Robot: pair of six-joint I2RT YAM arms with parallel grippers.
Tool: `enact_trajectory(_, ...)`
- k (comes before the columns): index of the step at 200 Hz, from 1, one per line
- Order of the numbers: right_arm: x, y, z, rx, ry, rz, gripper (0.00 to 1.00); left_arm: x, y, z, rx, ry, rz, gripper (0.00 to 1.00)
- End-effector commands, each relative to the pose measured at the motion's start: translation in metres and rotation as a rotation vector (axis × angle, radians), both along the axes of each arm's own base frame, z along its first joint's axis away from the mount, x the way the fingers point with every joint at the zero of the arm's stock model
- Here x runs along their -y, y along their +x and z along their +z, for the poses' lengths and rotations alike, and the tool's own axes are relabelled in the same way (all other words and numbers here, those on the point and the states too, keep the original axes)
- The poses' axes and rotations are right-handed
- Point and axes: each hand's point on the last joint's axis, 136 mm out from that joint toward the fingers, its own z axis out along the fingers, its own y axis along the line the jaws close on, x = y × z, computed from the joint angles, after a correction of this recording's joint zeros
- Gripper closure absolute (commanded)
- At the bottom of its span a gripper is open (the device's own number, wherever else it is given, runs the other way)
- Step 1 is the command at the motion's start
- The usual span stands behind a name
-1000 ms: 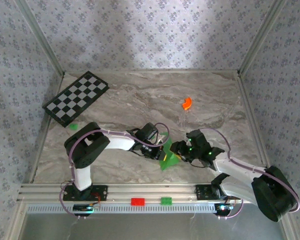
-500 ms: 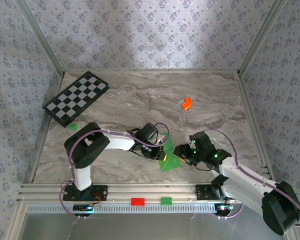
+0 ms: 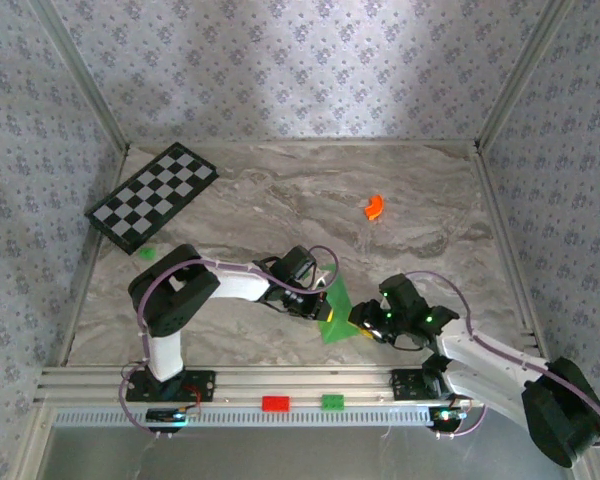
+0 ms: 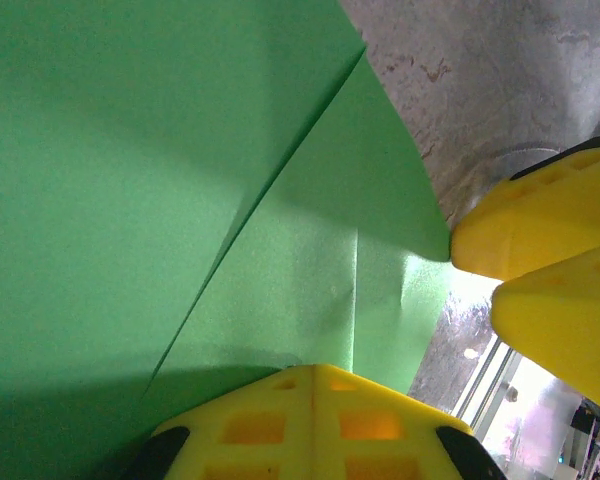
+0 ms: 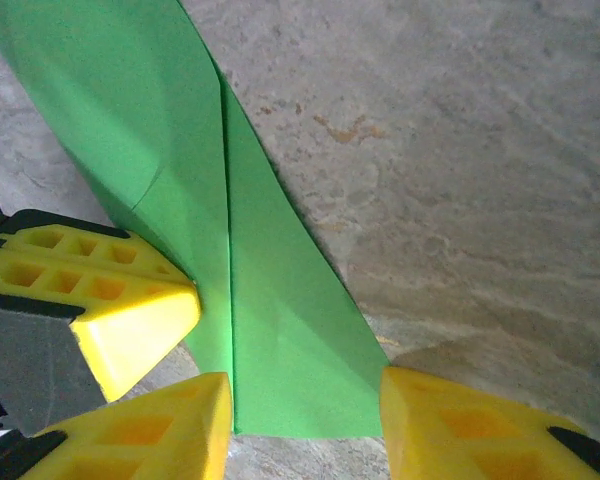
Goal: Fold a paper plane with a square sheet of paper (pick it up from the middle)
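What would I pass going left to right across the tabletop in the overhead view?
checkered board → green paper → small orange piece

1. Checkered board [image 3: 152,196] lay askew at the far-left corner of the marbled table [image 3: 280,190].
2. Tiny green block [image 3: 146,253] sat near its front edge.
3. Orange curved piece [image 3: 374,207] lay far right.
4. Red block [image 3: 275,403] and green block [image 3: 332,402] sat on the front rail.

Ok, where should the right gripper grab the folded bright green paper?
Probably the folded bright green paper's short free edge, across the crease, from the right: it lies between the right gripper's open fingers; the left gripper clamps the left side.
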Motion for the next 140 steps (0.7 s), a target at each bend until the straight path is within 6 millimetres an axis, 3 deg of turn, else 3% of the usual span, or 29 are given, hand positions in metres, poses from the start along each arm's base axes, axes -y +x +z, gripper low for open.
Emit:
enact_trajectory(1, -0.005, 0.003, 0.001, -0.006, 0.007, -0.005, 0.56, -0.008, -0.005, -0.013, -0.013, 0.061, 0.01, 0.95)
enact_trajectory(37, -0.007, 0.008, -0.001, -0.006, -0.009, -0.012, 0.55, -0.009, -0.005, -0.015, -0.016, 0.062, 0.013, 0.95)
enact_trajectory(98, -0.037, 0.044, 0.031, 0.103, 0.113, 0.007, 0.5, -0.009, -0.005, -0.015, -0.017, 0.06, 0.01, 0.95)
enact_trajectory(140, -0.028, 0.059, 0.031, 0.118, 0.106, -0.008, 0.52, -0.009, -0.006, -0.014, -0.016, 0.059, 0.011, 0.95)
